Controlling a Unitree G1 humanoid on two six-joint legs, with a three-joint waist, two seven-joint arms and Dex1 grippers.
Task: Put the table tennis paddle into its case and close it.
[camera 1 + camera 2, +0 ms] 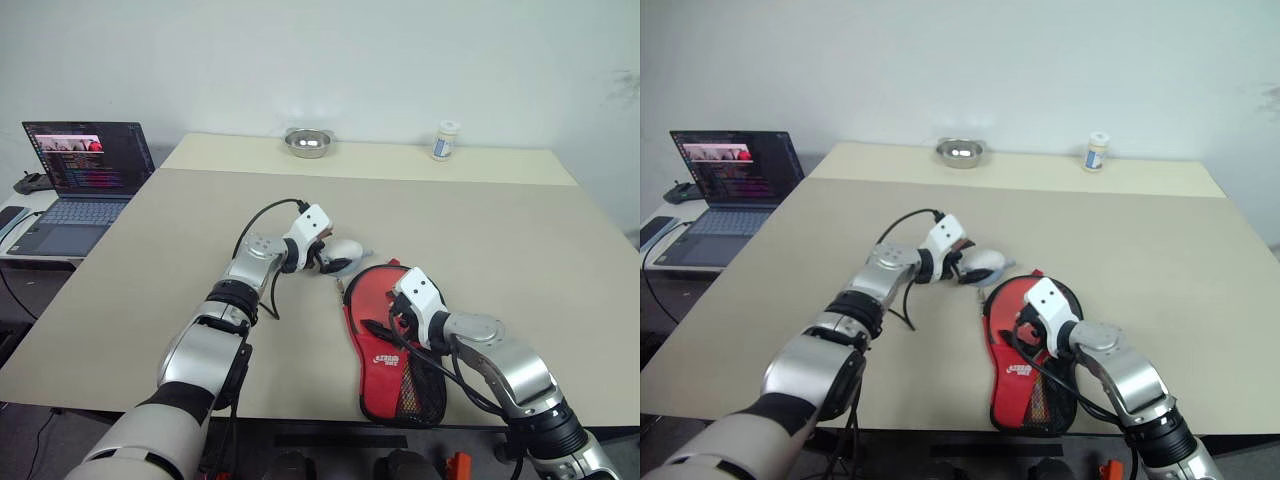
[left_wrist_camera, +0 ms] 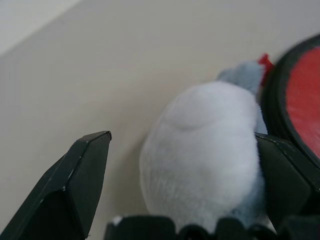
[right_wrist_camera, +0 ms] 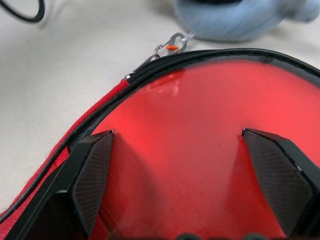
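While the case point(image 1: 392, 345) lies flat near the front edge of the table point(image 1: 520, 240), we see its red side up, with the white logo and the black mesh pocket toward that front edge. Our right gripper point(image 3: 190, 165) hangs right over the round red face by the case's zipper point(image 3: 167, 50), fingers spread wide and holding nothing. We cannot tell if that smooth red face is the paddle or the case itself. Our left gripper point(image 2: 180, 175) is open too, with a small white-grey oval thing point(image 1: 343, 254) sitting between its fingers, just beside the round top of the case. A laptop point(image 1: 75, 185) sits off the table's left edge, and a metal bowl point(image 1: 309, 142) and a small jar point(image 1: 446, 140) stand at the far edge.
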